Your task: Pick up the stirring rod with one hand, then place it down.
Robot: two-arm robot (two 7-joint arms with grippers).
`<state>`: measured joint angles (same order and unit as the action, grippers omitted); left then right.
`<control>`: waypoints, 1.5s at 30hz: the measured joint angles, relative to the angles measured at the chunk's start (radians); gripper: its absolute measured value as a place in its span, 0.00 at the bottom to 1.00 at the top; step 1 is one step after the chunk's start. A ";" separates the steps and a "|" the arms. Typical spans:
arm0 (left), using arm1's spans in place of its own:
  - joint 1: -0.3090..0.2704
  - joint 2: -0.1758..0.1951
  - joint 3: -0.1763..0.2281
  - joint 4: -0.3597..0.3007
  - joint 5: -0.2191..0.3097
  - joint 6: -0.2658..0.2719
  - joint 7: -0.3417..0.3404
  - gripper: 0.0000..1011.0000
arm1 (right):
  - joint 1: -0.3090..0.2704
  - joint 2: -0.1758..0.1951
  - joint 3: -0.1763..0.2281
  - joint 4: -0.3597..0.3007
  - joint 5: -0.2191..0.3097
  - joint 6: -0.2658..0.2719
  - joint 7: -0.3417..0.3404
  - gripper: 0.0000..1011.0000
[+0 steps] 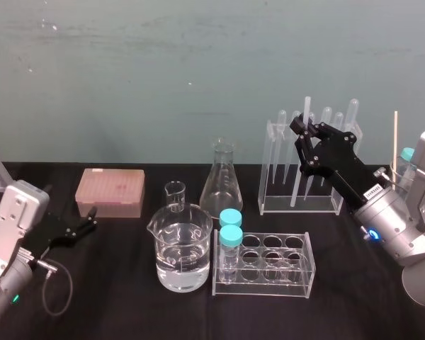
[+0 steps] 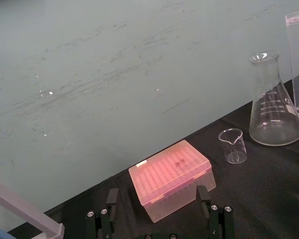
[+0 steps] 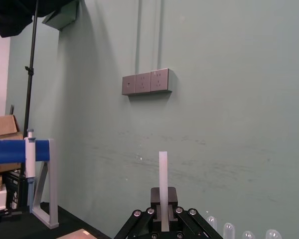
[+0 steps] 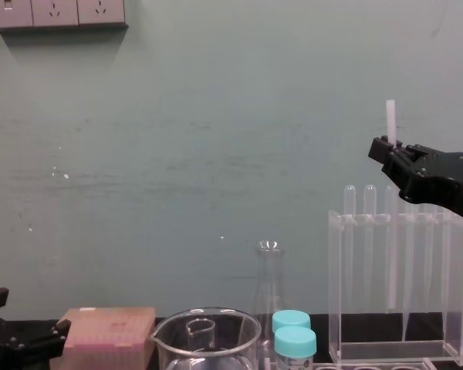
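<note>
A pale teal wall (image 1: 163,64), scuffed and streaked with faint scratches, rises straight behind the table (image 1: 113,255) before us, which is draped in black. High on the wall we see a grey socket plate (image 3: 145,82) with three outlets in a row; two thin conduits (image 3: 138,35) run up from it. A grey box (image 3: 62,14) is fixed higher still, casting a soft shadow, beside a fold of black cloth (image 3: 20,15). A slim black stand (image 3: 32,74) rises in front of the wall. By its foot we make out a cardboard box (image 3: 1,127) against a paler wall.
</note>
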<state>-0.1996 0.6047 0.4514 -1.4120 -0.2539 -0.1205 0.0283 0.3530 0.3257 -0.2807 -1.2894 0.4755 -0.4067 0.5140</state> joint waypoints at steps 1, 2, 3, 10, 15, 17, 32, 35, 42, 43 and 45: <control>0.000 0.000 0.000 0.000 0.000 0.000 0.000 0.99 | 0.000 0.000 0.000 0.000 0.000 0.000 0.000 0.07; 0.000 0.000 0.000 0.000 0.000 0.000 0.000 0.99 | 0.000 0.000 0.000 0.000 0.000 0.000 0.000 0.07; 0.000 0.000 0.000 0.000 0.000 0.000 0.000 0.99 | 0.000 0.000 0.000 0.000 0.000 0.000 0.000 0.07; 0.000 0.000 0.000 0.000 0.000 0.000 0.000 0.99 | 0.001 0.000 0.000 0.000 0.000 -0.001 0.001 0.07; 0.000 0.000 0.000 0.000 0.000 0.000 0.000 0.99 | 0.001 0.000 0.000 0.000 0.000 -0.001 0.001 0.07; 0.000 0.000 0.000 0.000 0.000 0.000 0.000 0.99 | 0.001 0.000 0.000 0.000 0.000 -0.002 0.001 0.07; 0.000 0.000 0.000 0.000 0.000 0.000 0.000 0.99 | 0.001 0.000 0.000 0.000 0.000 -0.001 0.001 0.07; 0.000 0.000 0.000 0.000 0.000 0.000 0.000 0.99 | 0.001 0.000 0.000 0.000 0.000 -0.001 0.001 0.07; 0.000 0.000 0.000 0.000 0.000 0.000 0.000 0.99 | 0.001 0.000 0.000 0.000 0.000 -0.001 0.001 0.07; 0.000 0.000 0.000 0.000 0.000 0.000 0.000 0.99 | 0.001 0.000 0.000 0.000 0.000 -0.001 0.001 0.07; 0.000 0.000 0.000 0.000 0.000 0.000 0.000 0.99 | 0.001 0.000 0.000 0.000 0.000 -0.001 0.001 0.07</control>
<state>-0.1996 0.6046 0.4514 -1.4120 -0.2539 -0.1206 0.0283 0.3536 0.3256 -0.2808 -1.2895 0.4754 -0.4081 0.5148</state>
